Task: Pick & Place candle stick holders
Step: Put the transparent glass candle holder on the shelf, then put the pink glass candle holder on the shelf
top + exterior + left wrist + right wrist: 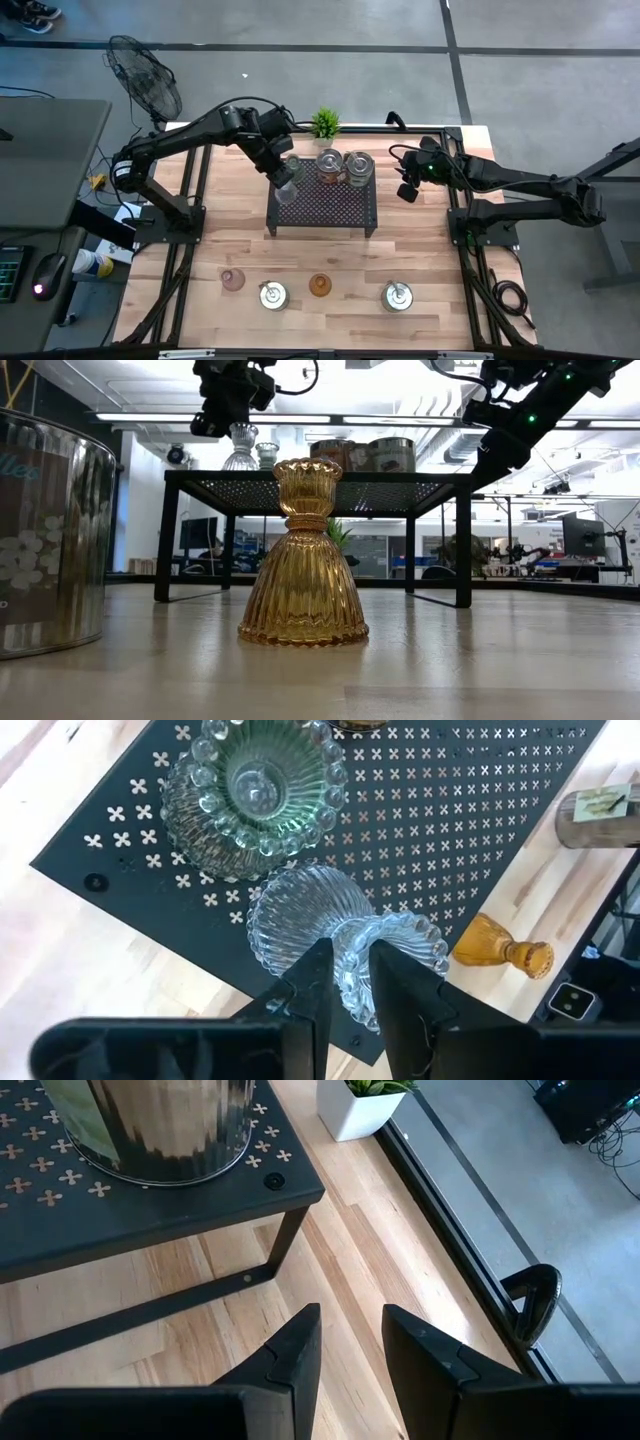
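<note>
Left gripper (348,982) over rack (345,205), fingers narrowly apart astride clear glass holder (335,925); contact unclear, likely just releasing. Lift straight up, avoid tipping it into greenish holder (255,790) just beside. Right gripper (350,1345) waits beside rack's right end, fingers apart, empty. Amber holder (303,555) on table.

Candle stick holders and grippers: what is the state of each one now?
clear holder, upright on the rack, left gripper at its neck
greenish holder, upright on the rack
amber holder, upright on the table
right gripper, open and empty, beside the rack
</note>
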Available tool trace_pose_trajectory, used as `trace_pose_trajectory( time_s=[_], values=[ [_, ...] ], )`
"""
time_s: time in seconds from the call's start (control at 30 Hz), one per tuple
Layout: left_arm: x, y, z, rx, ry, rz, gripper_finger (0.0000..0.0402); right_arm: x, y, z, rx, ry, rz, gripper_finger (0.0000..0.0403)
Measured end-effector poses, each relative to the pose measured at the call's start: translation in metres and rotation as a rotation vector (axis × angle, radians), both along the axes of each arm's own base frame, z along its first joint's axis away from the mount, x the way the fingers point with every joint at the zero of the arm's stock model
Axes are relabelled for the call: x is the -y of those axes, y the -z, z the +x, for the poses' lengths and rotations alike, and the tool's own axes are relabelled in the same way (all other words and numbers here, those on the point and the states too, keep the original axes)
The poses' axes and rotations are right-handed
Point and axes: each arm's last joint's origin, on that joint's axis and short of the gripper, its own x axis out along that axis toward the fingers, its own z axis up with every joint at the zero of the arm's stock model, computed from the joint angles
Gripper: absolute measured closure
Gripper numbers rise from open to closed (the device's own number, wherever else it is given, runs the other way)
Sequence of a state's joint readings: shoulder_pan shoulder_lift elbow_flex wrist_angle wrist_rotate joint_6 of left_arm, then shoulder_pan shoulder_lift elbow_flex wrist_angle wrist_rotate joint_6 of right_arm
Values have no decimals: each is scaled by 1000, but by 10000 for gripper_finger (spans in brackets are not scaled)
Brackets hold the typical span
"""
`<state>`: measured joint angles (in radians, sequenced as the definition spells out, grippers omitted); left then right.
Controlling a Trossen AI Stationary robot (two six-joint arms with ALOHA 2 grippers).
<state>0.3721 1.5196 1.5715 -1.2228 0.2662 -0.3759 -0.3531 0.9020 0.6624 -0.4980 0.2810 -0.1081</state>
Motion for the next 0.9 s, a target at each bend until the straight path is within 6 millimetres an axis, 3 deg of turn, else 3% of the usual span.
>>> trace_pose_trajectory(
  time_s=[0.3,0.63,0.9],
  values=[
    [0,0,0,-3,-4,10,334,0,0,0,0,-1,0,302],
    [0,-24,-1,68,-3,43,331,0,0,0,-1,-1,0,302],
    [0,-34,-2,95,-6,51,261,-1,1,-1,-20,-1,6,302]
  ],
)
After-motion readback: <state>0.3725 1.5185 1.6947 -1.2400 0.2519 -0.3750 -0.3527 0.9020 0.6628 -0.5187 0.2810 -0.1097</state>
